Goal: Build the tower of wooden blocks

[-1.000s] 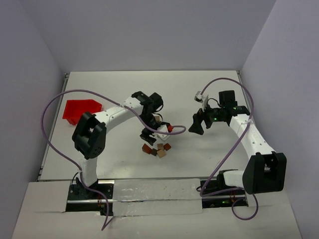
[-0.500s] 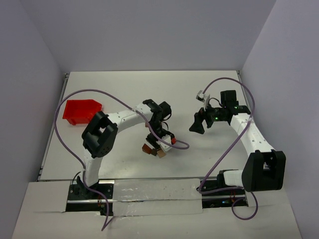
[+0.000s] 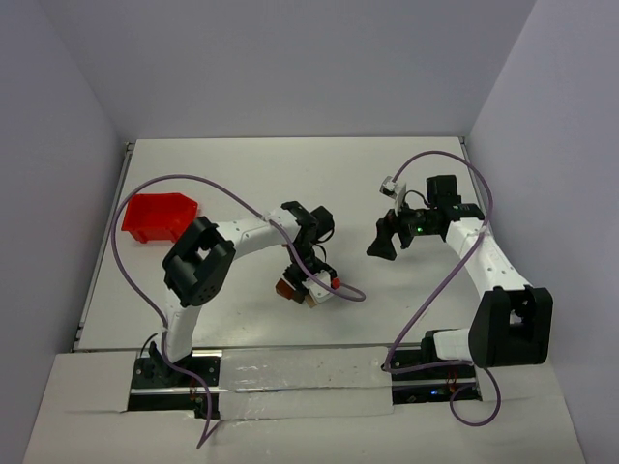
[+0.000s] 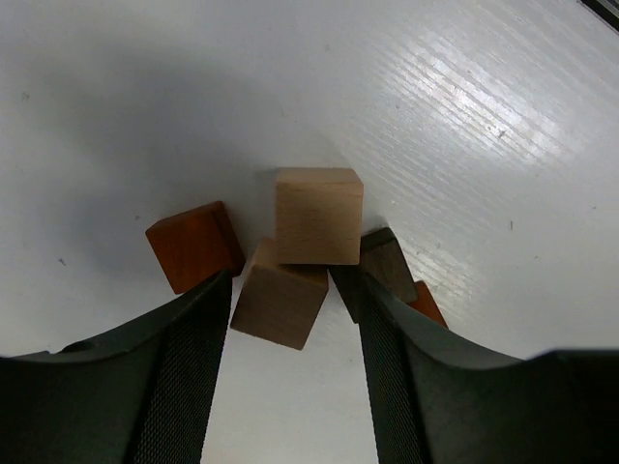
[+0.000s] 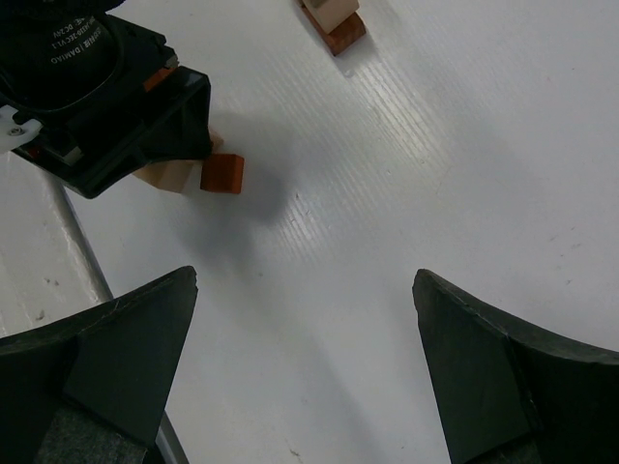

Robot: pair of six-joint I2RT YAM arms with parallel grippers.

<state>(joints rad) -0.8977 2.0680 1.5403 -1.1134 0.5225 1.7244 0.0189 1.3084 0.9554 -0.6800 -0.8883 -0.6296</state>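
Observation:
Several loose wood blocks lie in a cluster under my left gripper [image 4: 293, 290]. A light tan cube [image 4: 317, 215] rests partly on a browner cube [image 4: 279, 307], with a red-brown cube [image 4: 193, 245] to the left and a dark brown block [image 4: 389, 263] to the right. The open jaws straddle the browner cube without clamping it. From above, the left gripper [image 3: 304, 280] covers most of the cluster [image 3: 287, 287]. The right gripper [image 3: 379, 244] hangs wide open over bare table, also shown in its wrist view [image 5: 305, 285]. A small stack [image 5: 334, 21], tan on reddish-brown, sits at that view's top edge.
A red plastic bin [image 3: 160, 217] stands at the far left of the table. Purple cables loop from both arms, one [image 3: 348, 293] passing above the left gripper. The left gripper's black body [image 5: 97, 87] fills the right wrist view's upper left.
The left arm has swung toward the near edge and lowered its gripper onto the loose blocks, with its jaws narrowing. The right arm has barely moved.

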